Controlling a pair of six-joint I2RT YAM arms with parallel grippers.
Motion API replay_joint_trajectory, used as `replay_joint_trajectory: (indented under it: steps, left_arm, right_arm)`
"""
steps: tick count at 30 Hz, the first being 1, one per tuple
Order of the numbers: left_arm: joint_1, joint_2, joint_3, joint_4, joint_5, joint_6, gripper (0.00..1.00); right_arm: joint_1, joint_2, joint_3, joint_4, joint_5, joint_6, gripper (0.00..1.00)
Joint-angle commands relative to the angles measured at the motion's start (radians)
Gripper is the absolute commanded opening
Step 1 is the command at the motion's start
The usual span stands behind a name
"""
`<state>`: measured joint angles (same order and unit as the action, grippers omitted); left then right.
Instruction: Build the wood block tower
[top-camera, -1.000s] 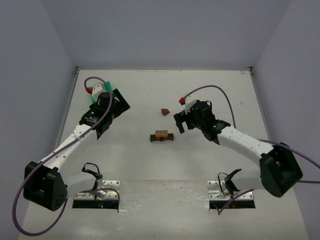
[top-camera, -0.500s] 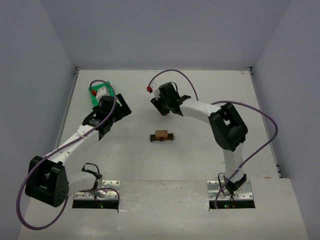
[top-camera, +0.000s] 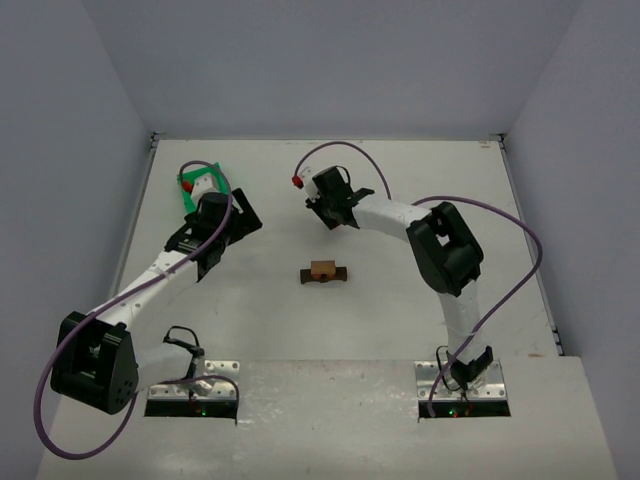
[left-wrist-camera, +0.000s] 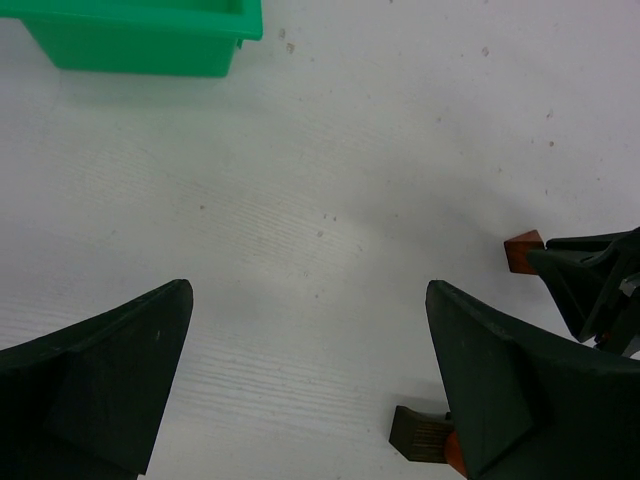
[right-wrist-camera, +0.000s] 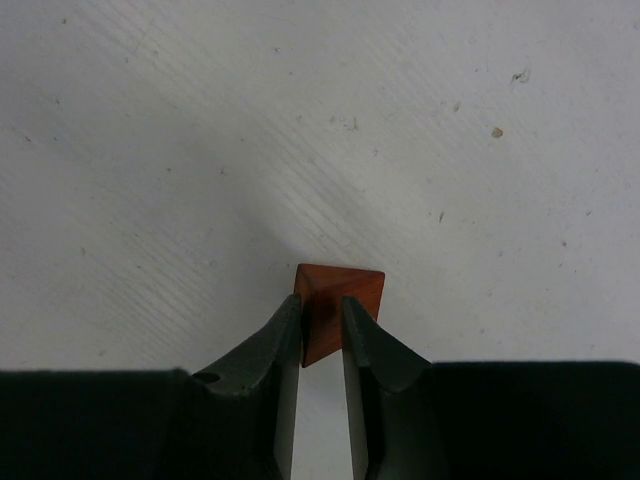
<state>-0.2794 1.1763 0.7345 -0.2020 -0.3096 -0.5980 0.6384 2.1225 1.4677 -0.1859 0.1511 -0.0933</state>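
Here the right gripper (right-wrist-camera: 322, 305) clamps an orange block (right-wrist-camera: 345, 280), partly hidden by its fingers (right-wrist-camera: 262, 365), beyond the stack (top-camera: 323, 271); the left gripper (left-wrist-camera: 308, 290) gapes wide.

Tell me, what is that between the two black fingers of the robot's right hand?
A small reddish-orange wooden block sits there, its sides against both fingers of the right hand; the right wrist view shows it.

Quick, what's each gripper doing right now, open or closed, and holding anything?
Left gripper: open, holding nothing.
Right gripper: closed on the reddish-orange block.
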Motion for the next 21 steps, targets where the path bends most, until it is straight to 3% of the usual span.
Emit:
replay_joint_trajectory:
  steps: [1, 9, 11, 15, 18, 21]
  left_arm:
    - [0.014, -0.003, -0.004, 0.052, 0.000, 0.015, 1.00]
    - [0.014, 0.002, -0.001, 0.052, 0.010, 0.026, 1.00]
    - [0.013, -0.004, -0.006, 0.063, 0.034, 0.054, 1.00]
    - [0.013, -0.031, -0.032, 0.140, 0.222, 0.170, 1.00]
    - [-0.013, -0.050, -0.046, 0.230, 0.486, 0.263, 1.00]
    - [-0.139, -0.077, -0.025, 0.240, 0.491, 0.390, 1.00]
  right_arm:
    - [0.004, 0.002, 0.032, -0.018, 0.042, 0.004, 0.23]
    - [0.003, -0.043, -0.003, 0.010, 0.028, 0.021, 0.01]
    - [0.004, -0.075, -0.014, 0.026, 0.028, 0.043, 0.00]
    - [-0.007, -0.200, -0.043, 0.059, -0.025, 0.146, 0.00]
    - [-0.047, -0.302, -0.094, 0.066, -0.136, 0.271, 0.00]
    - [-0.109, -0.411, -0.158, 0.065, -0.313, 0.370, 0.00]
